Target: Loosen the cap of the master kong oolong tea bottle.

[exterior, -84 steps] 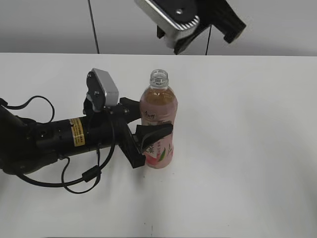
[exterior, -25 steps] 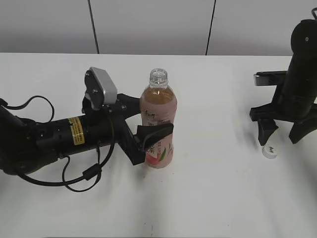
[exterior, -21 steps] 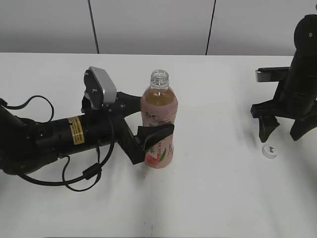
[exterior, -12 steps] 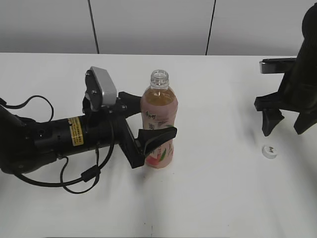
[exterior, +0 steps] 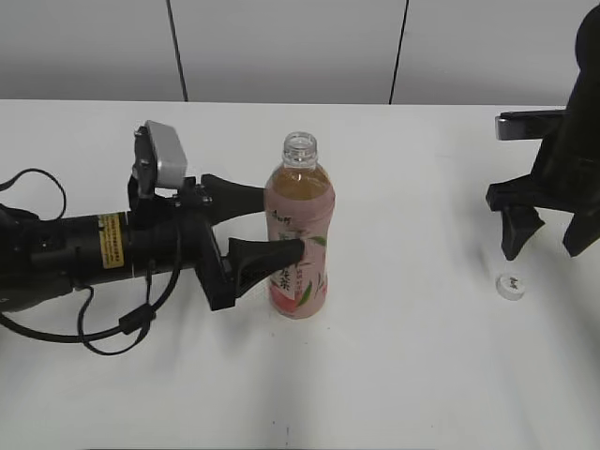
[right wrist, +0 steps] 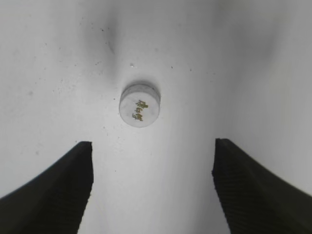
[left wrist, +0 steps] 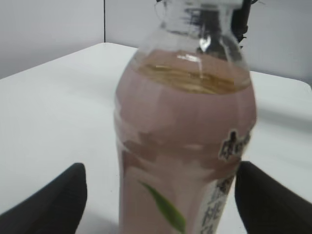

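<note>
Cap [exterior: 511, 286] lies on table, off the uncapped bottle [exterior: 298, 239].

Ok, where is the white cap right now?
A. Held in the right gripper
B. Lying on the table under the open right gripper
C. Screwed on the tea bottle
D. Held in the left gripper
B: the cap lies alone on the table, clear of the open right gripper, and the bottle neck is bare.

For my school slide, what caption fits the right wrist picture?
Open right gripper hovers above the white cap lying on the table.
</note>
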Available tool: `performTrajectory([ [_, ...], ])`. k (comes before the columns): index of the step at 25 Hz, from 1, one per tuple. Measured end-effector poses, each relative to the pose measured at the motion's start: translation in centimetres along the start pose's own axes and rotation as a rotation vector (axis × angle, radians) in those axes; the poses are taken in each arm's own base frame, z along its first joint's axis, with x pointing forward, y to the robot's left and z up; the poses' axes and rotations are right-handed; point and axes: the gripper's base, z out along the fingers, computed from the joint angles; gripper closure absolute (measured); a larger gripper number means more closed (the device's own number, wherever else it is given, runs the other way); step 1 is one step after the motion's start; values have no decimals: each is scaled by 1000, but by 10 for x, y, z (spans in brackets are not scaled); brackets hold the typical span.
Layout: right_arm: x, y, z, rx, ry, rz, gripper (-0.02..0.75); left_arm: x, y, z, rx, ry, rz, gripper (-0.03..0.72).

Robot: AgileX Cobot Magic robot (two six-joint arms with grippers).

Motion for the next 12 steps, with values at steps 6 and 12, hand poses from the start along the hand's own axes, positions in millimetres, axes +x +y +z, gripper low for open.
performTrajectory([
  [6,3,0,-11,6,-14,-5,159,-11,-5,-7,80,9,34,135],
  [12,5,-2,-19,23,-31,-16,159,-24,-8,-15,98,88,59,135],
])
